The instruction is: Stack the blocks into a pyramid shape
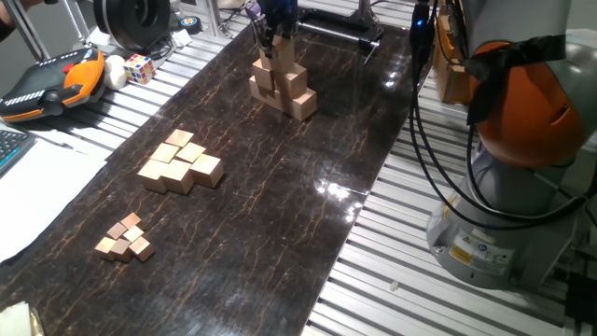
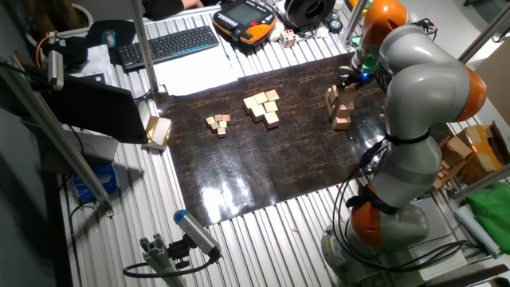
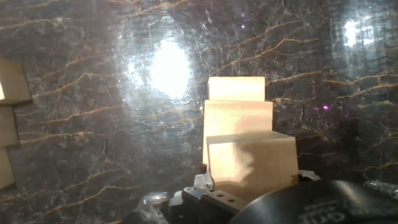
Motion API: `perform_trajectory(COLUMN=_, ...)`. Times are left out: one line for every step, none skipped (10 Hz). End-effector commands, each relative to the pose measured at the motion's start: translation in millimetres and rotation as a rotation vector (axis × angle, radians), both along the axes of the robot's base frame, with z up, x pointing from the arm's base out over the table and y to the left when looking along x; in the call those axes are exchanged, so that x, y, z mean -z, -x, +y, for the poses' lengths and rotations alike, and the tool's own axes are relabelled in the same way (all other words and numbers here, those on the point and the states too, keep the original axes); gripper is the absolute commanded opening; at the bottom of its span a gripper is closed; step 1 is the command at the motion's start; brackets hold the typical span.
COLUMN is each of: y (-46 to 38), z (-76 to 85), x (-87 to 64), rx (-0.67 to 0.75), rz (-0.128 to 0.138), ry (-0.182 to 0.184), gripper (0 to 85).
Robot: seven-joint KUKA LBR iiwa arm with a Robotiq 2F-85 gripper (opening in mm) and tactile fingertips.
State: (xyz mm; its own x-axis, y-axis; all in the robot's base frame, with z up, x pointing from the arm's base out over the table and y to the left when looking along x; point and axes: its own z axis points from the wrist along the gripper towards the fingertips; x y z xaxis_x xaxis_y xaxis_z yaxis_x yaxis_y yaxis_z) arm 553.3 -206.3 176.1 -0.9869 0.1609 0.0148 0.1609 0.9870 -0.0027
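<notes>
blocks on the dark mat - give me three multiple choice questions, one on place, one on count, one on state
1. Where is the gripper?
A. over the tiny cubes
B. at the stack of large blocks
C. over the keyboard

2. How many separate groups of tan cubes lie on the mat?
A. one
B. three
C. five

3. The medium cubes are:
A. a loose flat cluster
B. a tall tower
C. held in the gripper

Key: 1 B, the fingers sit at the stack's top; 2 B, large, medium and tiny cubes; 3 A, they lie low on the mat.
</notes>
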Motion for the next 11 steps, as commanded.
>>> perform_trajectory(y=0.0, z=0.1, x=0.0, rx=0.002, rz=0.0, ry=0.001, gripper=60.3)
perform_trajectory(y=0.0, z=0.1, x=0.0, rx=0.007, rz=0.0, ry=0.003, gripper=66.7)
perform_trajectory(y=-0.1, z=-0.1, x=0.1, rx=0.005, rz=0.001, ry=0.003, gripper=66.7)
perform_trajectory(y=-0.1, z=-0.2, x=0.1, rx=0.003, rz=0.001, ry=0.001, gripper=66.0)
perform_trajectory(y=-0.2, z=-0.2, x=0.1, rx=0.003, rz=0.001, ry=0.001, gripper=65.7)
perform_trajectory(y=-0.4, z=-0.4, x=0.0, rx=0.003, rz=0.001, ry=0.001, gripper=65.7)
perform_trajectory(y=-0.6, z=-0.7, x=-0.3, rx=0.003, rz=0.003, ry=0.003, gripper=66.0)
perform_trajectory(y=-0.9, z=-1.1, x=-0.6, rx=0.003, rz=0.004, ry=0.003, gripper=66.3)
perform_trajectory(y=-1.0, z=-1.3, x=-0.8, rx=0.003, rz=0.006, ry=0.001, gripper=66.7)
perform_trajectory(y=-1.0, z=-1.1, x=-0.7, rx=0.005, rz=0.008, ry=-0.002, gripper=67.0)
perform_trajectory(y=-1.2, z=-0.7, x=-0.8, rx=0.007, rz=0.008, ry=-0.002, gripper=67.0)
